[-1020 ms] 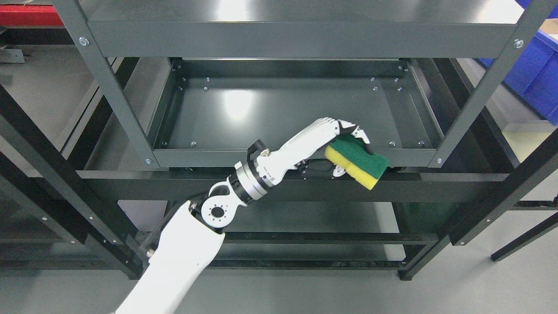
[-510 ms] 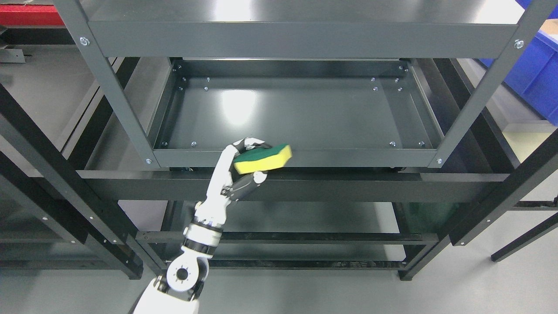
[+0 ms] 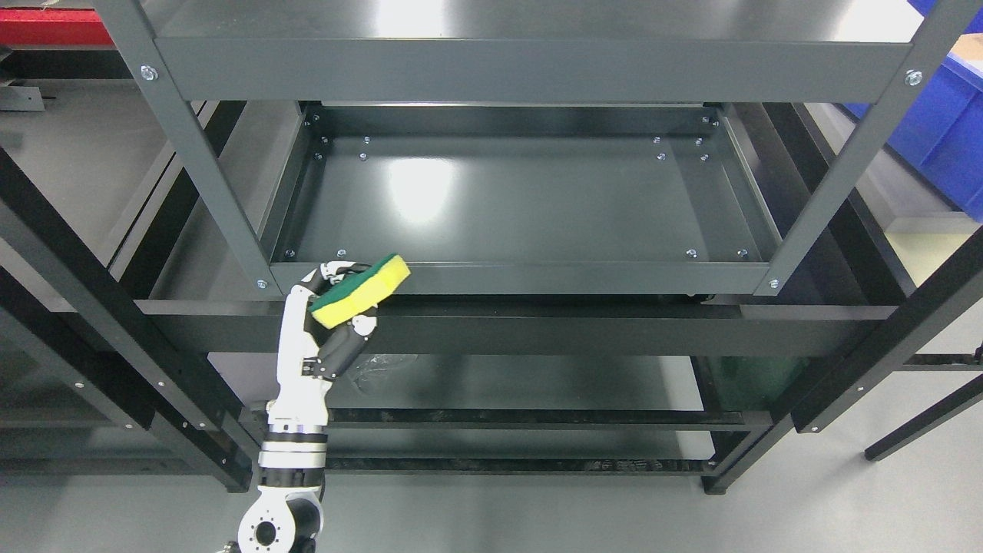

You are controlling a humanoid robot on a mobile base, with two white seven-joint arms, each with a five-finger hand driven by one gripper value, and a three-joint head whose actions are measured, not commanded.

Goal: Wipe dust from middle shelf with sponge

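Note:
My left hand [image 3: 338, 301] holds a yellow sponge with a green scouring top [image 3: 359, 290], fingers over the top and thumb below. The hand stands in front of the left end of the middle shelf's front lip, outside the tray. The middle shelf [image 3: 522, 203] is a dark grey metal tray with a raised rim and a glossy, bare surface. My forearm rises almost straight up from the bottom edge. The right arm does not show.
The top shelf [image 3: 530, 46] overhangs the middle one, and grey uprights [image 3: 192, 165] frame the opening on both sides. A black crossbar [image 3: 537, 326] runs below the front lip. A blue bin [image 3: 944, 115] stands at the right, and grey floor lies below.
My left hand has swept left with the sponge along the shelf's front lip, from the right part to the left end, and the arm has drawn back to near vertical.

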